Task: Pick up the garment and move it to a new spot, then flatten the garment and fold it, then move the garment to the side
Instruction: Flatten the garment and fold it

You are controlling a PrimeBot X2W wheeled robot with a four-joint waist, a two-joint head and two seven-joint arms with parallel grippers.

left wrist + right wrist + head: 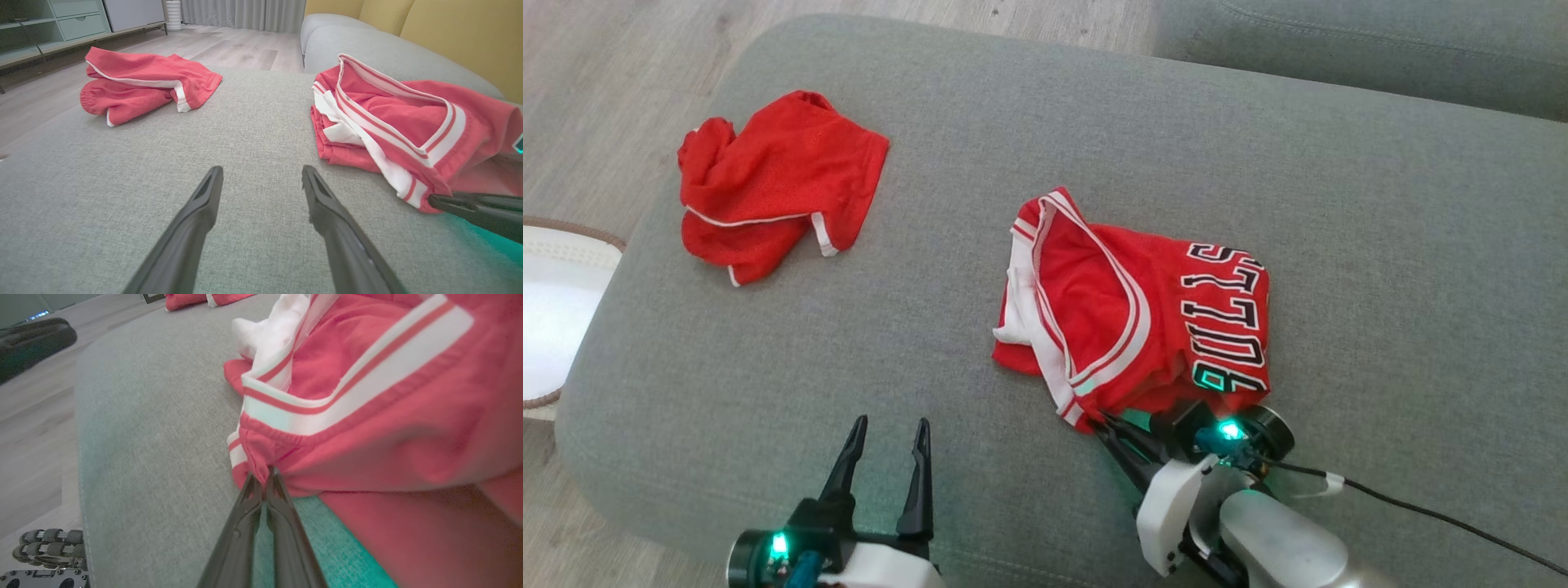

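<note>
Grey sofa seat (pixel 1094 122): R pincer (pixel 267 472) clamped on Bulls jersey (pixel 1160 327) hem, 5 o'clock; L pincer (pixel 890 425) wide, 7 o'clock; red shorts (pixel 776 184) 10 o'clock.

jersey (pixel 367 428): blurred, cropped right | round white object (pixel 560 261): cropped left

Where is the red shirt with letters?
Head view: the red lettered shirt lies right of centre on the grey fabric sofa cushion, its near corner pinched by the right pincer.

red jersey (pixel 1143 318) with white-and-red striped trim, black lettering; plain red shorts (pixel 776 184), white piping; grey sofa (pixel 1380 245).
</note>
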